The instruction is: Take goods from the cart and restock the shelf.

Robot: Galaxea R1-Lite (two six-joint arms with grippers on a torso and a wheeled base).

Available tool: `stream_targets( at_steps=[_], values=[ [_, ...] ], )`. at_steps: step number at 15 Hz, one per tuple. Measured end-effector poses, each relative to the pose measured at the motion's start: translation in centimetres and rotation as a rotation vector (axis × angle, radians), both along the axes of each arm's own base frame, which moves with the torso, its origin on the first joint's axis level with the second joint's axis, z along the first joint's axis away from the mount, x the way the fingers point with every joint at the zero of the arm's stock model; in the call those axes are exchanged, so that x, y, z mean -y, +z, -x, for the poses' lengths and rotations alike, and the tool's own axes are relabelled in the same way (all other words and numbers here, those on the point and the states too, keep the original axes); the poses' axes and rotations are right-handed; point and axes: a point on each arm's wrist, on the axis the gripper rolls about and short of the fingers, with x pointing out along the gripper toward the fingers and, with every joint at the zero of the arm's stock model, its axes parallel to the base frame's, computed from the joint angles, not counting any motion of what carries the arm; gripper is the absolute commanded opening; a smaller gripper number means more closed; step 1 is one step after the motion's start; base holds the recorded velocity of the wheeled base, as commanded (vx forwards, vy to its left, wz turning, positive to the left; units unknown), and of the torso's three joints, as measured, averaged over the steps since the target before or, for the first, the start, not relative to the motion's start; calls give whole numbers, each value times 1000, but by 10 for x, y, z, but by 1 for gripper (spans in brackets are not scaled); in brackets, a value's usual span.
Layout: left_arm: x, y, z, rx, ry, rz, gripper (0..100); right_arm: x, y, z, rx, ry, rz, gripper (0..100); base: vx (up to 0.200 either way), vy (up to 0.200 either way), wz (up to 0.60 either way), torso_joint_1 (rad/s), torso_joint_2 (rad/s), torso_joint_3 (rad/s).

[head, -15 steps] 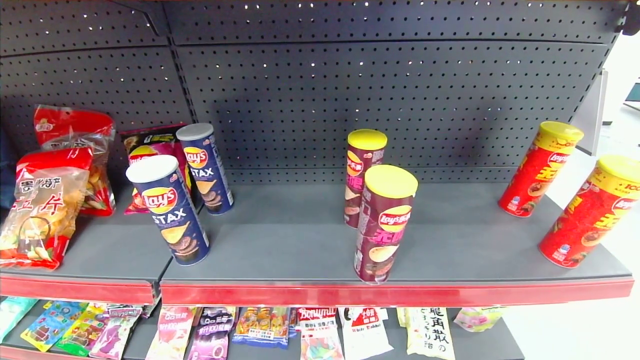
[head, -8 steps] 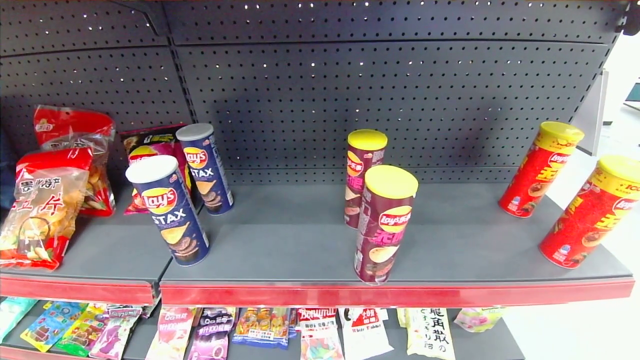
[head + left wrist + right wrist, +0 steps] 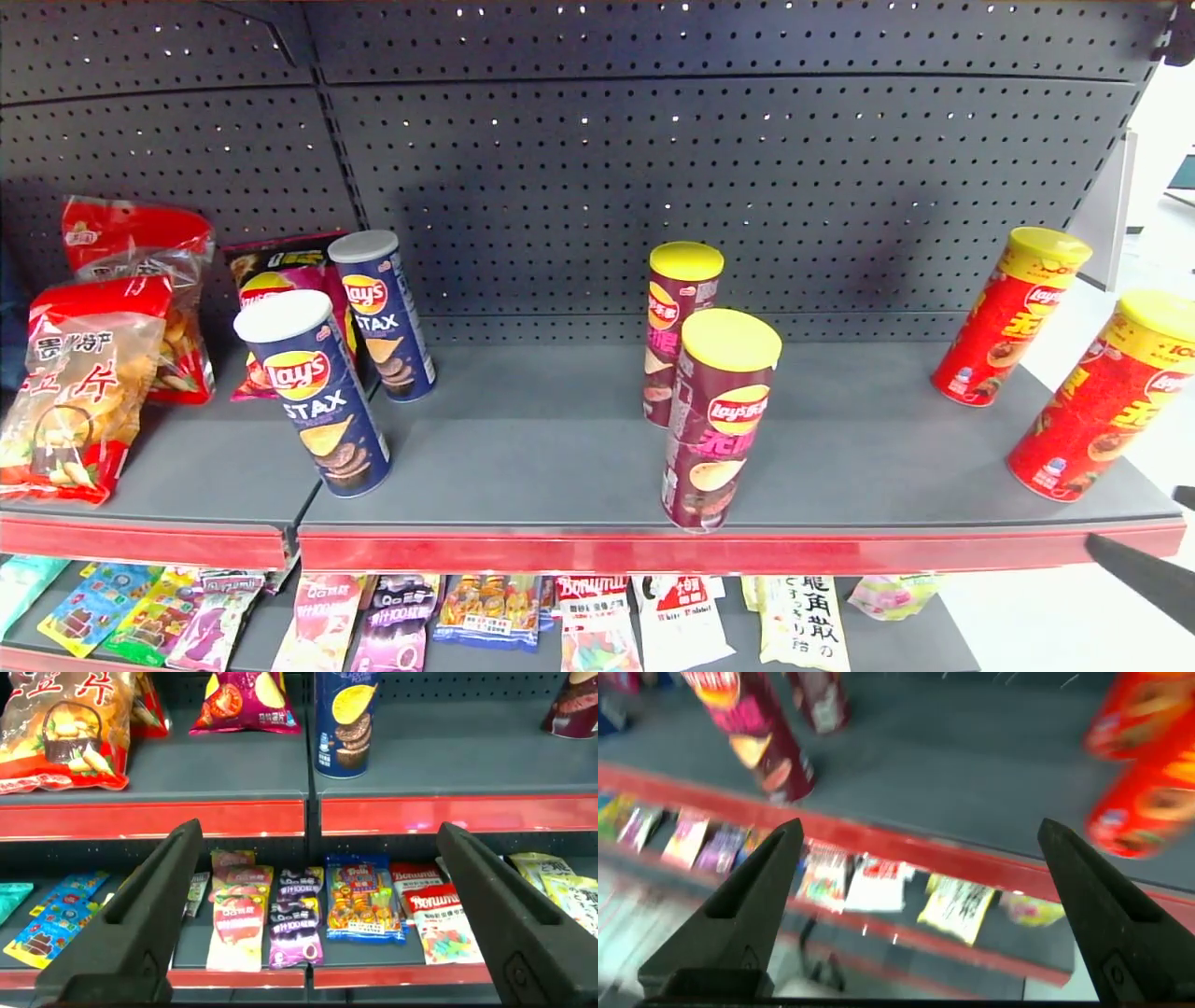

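While six crisp cans stand on the shelf (image 3: 560,448), namely two blue cans (image 3: 313,392) toward its left, two maroon cans (image 3: 719,420) at its middle and two red cans (image 3: 1102,411) at its right end, three snack bags (image 3: 84,392) sit at its far left. The left gripper (image 3: 320,831) hangs low before the shelf and the right gripper (image 3: 922,826) before its right part. Both have their fingers spread wide, holding and touching nothing.
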Motion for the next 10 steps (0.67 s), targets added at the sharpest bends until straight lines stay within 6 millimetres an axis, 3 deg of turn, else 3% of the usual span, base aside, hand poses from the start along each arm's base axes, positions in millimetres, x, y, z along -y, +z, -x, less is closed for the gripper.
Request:
stream_targets(
  at_steps=[6, 10],
  values=[
    [0, 0, 0, -1, 0, 0, 100, -40, -23, -94, -237, 149, 59, 100, 0, 0, 0, 0, 0, 0],
    [0, 0, 0, 0, -1, 0, 100, -69, -45, -132, -319, 161, 125, 100, 0, 0, 0, 0, 0, 0]
  ],
)
